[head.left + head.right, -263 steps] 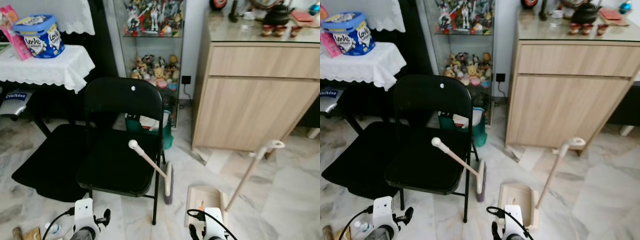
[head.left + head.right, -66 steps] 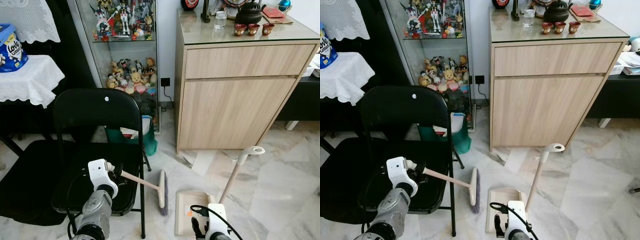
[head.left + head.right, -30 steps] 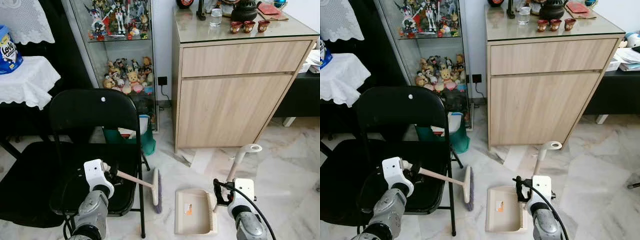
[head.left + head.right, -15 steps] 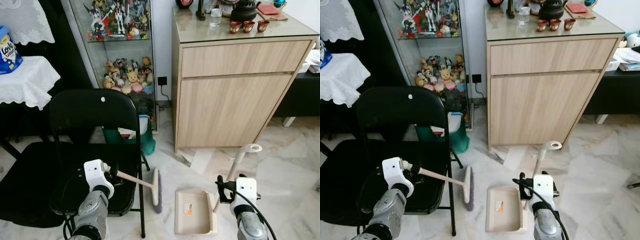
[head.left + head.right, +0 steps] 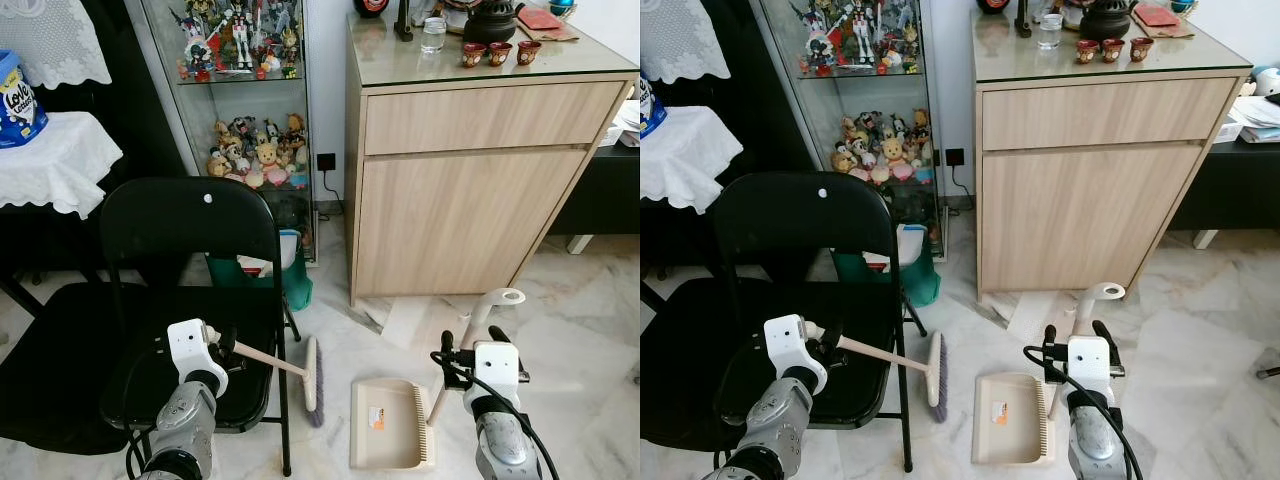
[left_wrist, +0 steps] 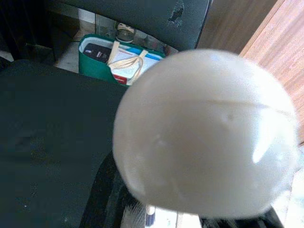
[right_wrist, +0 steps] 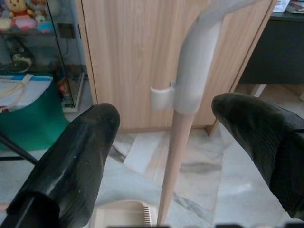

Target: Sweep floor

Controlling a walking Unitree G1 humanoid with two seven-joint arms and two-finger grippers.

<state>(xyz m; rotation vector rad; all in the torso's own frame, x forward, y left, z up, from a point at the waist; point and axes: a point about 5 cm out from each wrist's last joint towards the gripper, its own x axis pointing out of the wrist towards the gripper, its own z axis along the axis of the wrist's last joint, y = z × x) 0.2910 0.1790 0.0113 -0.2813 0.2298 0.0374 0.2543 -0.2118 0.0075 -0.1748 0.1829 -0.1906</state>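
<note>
Marble floor [image 5: 590, 330]: one broom [image 5: 290, 368], one dustpan [image 5: 385, 425], one black chair [image 5: 190, 300]. Left gripper [image 5: 222, 345] grips broom handle over chair seat. Right gripper [image 7: 164, 156] jaws open around dustpan handle [image 7: 183, 118]. Left fingers hidden behind handle knob.

Place: a home living room, as I see it | floor: marble tiles [image 5: 590, 330] | glass display cabinet [image 5: 240, 100] of figurines and plush toys | wooden sideboard [image 5: 470, 170] with tea set [image 5: 497, 30] | lace-covered table [image 5: 50, 160] | black folding chair [image 5: 190, 290]
</note>
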